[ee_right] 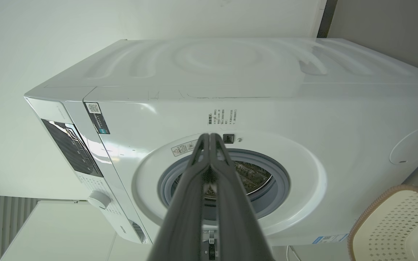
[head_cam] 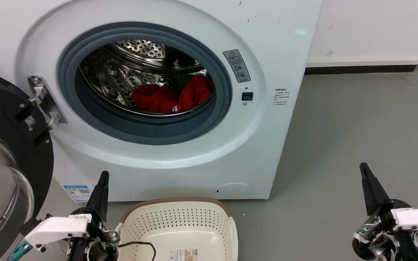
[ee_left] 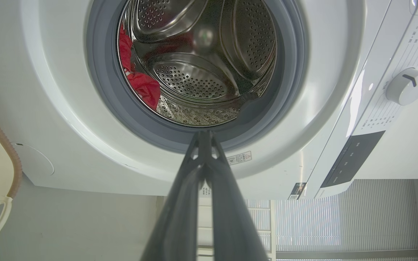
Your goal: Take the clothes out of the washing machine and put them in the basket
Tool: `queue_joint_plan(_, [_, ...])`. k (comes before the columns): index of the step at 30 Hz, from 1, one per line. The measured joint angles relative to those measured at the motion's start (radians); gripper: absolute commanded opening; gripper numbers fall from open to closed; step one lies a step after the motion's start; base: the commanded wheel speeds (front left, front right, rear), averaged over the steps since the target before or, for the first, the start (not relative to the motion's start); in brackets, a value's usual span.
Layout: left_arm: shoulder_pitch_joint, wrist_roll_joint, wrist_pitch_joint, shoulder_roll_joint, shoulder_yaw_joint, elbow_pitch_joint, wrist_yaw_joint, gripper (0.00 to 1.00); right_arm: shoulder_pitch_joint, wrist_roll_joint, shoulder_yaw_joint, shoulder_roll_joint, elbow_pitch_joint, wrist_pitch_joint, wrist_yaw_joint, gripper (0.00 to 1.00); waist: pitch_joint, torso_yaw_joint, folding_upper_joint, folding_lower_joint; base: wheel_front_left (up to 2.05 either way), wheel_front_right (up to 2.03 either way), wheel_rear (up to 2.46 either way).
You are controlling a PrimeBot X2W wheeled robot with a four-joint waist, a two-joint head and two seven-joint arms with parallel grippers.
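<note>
The white washing machine fills the upper left of the head view, its black-rimmed glass door swung open to the left. Red clothes lie at the bottom of the steel drum; they also show in the left wrist view as red clothes at the drum's left side. The cream basket stands on the floor in front of the machine, with nothing red in it. My left gripper is shut and holds nothing, low beside the basket's left. My right gripper is shut and holds nothing, far right over the floor.
Grey floor stretches to the right of the machine up to a white wall with a dark skirting. A black cable lies over the basket's front left rim. The basket sits at the lower right of the right wrist view.
</note>
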Motion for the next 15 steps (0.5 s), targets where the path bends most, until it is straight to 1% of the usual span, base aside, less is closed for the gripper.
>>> queue_joint_plan(15, [0.000, 0.000, 0.000, 0.000, 0.000, 0.000, 0.000, 0.00, 0.000, 0.000, 0.000, 0.000, 0.000, 0.000, 0.000, 0.00, 0.000, 0.000, 0.0000, 0.0000, 0.00, 0.00, 0.00])
